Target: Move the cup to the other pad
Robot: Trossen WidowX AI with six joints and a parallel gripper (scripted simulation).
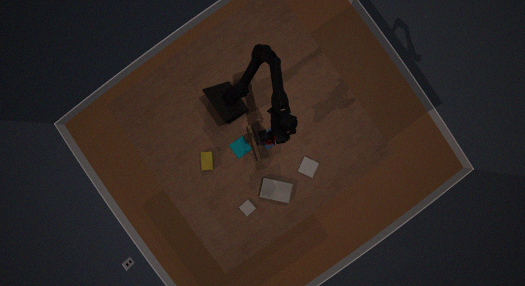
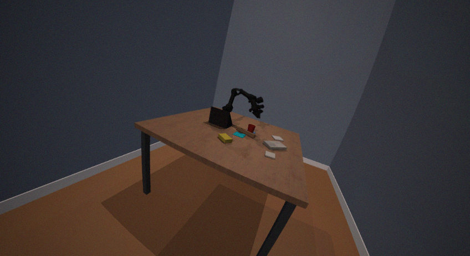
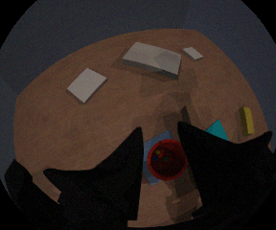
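Observation:
A red cup with marbles inside stands upright on a small blue pad. A low wooden bar lies between this pad and the teal pad. My gripper hangs well above the cup and points down at it. Its fingers are partly open with nothing between them. In the wrist view the cup shows in the gap between the fingers. In the overhead view the gripper hides most of the cup.
A yellow block lies beyond the teal pad. Three white slabs lie farther out on the table. The arm's black base stands behind the bar.

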